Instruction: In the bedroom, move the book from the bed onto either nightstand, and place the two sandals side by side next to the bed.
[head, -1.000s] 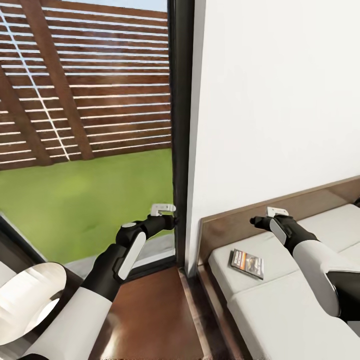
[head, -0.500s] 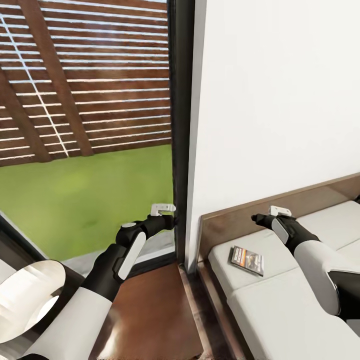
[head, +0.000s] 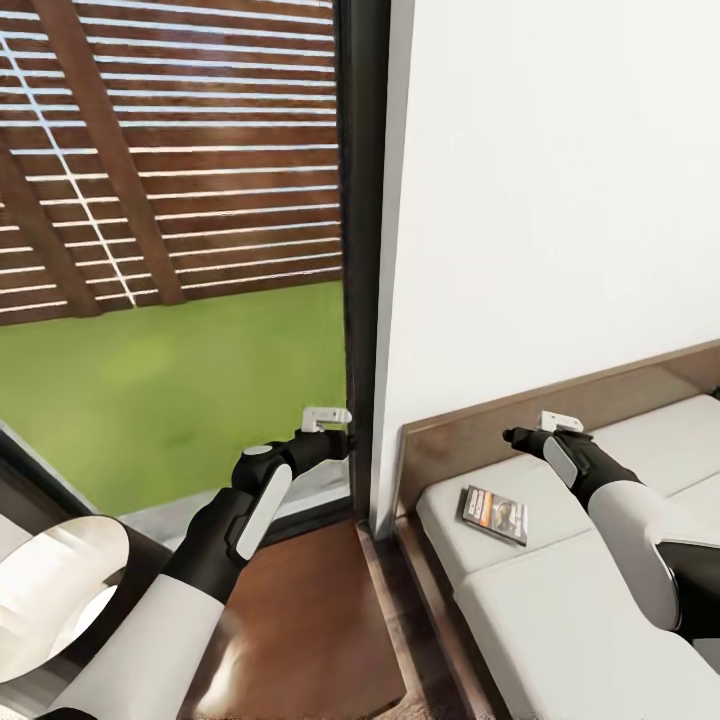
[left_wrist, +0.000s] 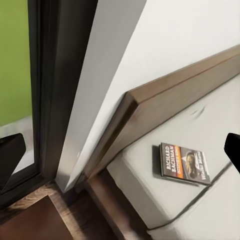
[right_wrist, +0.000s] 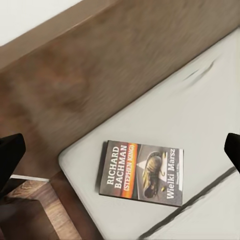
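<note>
One book (head: 493, 515) lay flat on the bed (head: 560, 600) near the headboard, unmoved. Both end effectors, left (head: 327, 415) and right (head: 558, 422), stayed wide and empty; pickup remained outstanding.

The bed (head: 560, 600) is cut off at the right and bottom edges of the head view.

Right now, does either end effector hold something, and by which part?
Nothing is held. The book lies flat on the bed, untouched; both wrist views show finger tips spread wide apart with nothing between them.
</note>
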